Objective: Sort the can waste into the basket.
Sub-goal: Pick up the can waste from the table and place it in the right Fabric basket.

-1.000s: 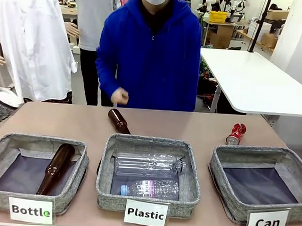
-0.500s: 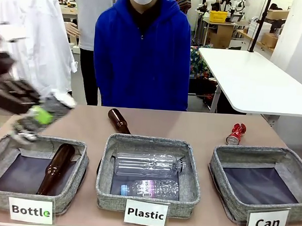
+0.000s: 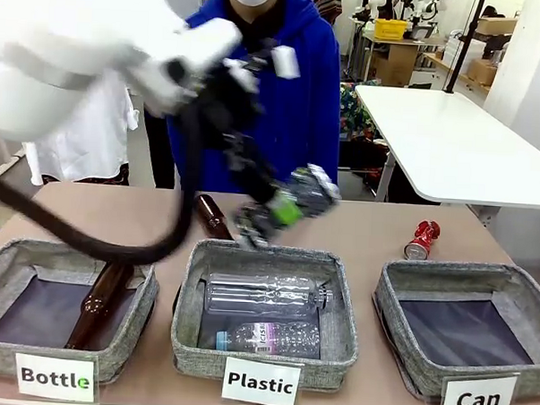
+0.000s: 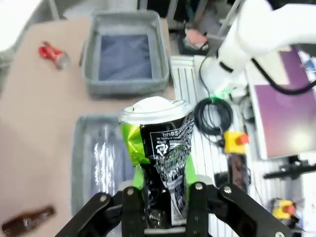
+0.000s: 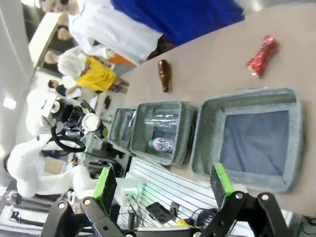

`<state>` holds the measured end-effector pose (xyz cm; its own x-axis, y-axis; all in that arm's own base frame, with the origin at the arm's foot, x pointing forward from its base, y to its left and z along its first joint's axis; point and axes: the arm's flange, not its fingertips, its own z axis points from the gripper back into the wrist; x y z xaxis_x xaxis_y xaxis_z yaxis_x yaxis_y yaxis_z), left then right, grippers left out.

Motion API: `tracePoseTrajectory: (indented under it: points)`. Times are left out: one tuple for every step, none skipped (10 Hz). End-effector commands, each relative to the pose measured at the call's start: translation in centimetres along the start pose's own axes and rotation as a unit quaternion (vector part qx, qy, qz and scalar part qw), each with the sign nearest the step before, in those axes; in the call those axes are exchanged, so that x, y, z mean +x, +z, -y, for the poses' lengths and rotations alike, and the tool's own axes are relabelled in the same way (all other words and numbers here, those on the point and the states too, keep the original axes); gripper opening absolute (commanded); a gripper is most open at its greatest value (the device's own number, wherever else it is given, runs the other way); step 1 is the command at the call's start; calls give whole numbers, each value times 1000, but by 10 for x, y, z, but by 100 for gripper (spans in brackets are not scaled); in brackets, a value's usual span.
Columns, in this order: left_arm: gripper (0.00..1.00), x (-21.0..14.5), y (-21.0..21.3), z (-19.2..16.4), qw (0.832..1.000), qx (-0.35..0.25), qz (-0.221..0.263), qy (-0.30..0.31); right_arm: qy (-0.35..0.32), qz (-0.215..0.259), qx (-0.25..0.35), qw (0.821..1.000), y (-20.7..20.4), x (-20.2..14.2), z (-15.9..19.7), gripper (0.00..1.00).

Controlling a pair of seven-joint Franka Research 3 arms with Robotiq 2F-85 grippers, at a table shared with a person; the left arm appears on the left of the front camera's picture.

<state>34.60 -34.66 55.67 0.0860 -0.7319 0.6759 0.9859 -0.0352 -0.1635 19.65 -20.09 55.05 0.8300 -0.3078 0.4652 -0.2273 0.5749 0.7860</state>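
Note:
My left gripper (image 3: 271, 213) is shut on a black can (image 3: 299, 197) with a green label and a silver end, and holds it in the air over the far edge of the middle basket. In the left wrist view the can (image 4: 159, 148) stands between the fingers (image 4: 196, 200) of the left gripper (image 4: 160, 200). A crushed red can (image 3: 422, 240) lies on the table behind the grey "Can" basket (image 3: 386, 306), which holds nothing. My right gripper (image 5: 164, 186) hangs open high up, off to the right of the Can basket (image 5: 207, 131) and the red can (image 5: 261, 55).
The "Plastic" basket (image 3: 186, 315) holds two clear bottles. A brown bottle lies in the "Bottle" basket (image 3: 140, 313), and another brown bottle (image 3: 211, 216) lies on the table behind the middle basket. A person in a blue hoodie (image 3: 310, 106) stands at the far side.
My left arm has swept in from the left edge to the middle of the table with the black can in its grip. The person's hand has drawn back from the table.

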Motion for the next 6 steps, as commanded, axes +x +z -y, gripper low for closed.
tracePoseTrajectory:
  points:
    - [34, 33, -45, -27, 1000, -2, -14, -9, -9, 36, -32, 999, 35, -15, 6, 100]
    - [34, 55, -74, -32, 1000, 11, -9, -12, -8, 42, -30, 999, 44, -20, 9, 100]
    - [34, 55, -76, -41, 1000, 2, -17, 13, -12, 51, -35, 998, 49, -24, 16, 100]
    - [34, 41, -70, -16, 1000, -6, -1, -17, -1, 39, -26, 999, 43, -19, 2, 100]
    - [34, 41, -70, -16, 1000, -6, -1, -17, -1, 39, -26, 999, 43, -19, 2, 100]
    - [34, 41, -70, -16, 1000, -6, -1, -17, -1, 39, -26, 999, 43, -19, 2, 100]
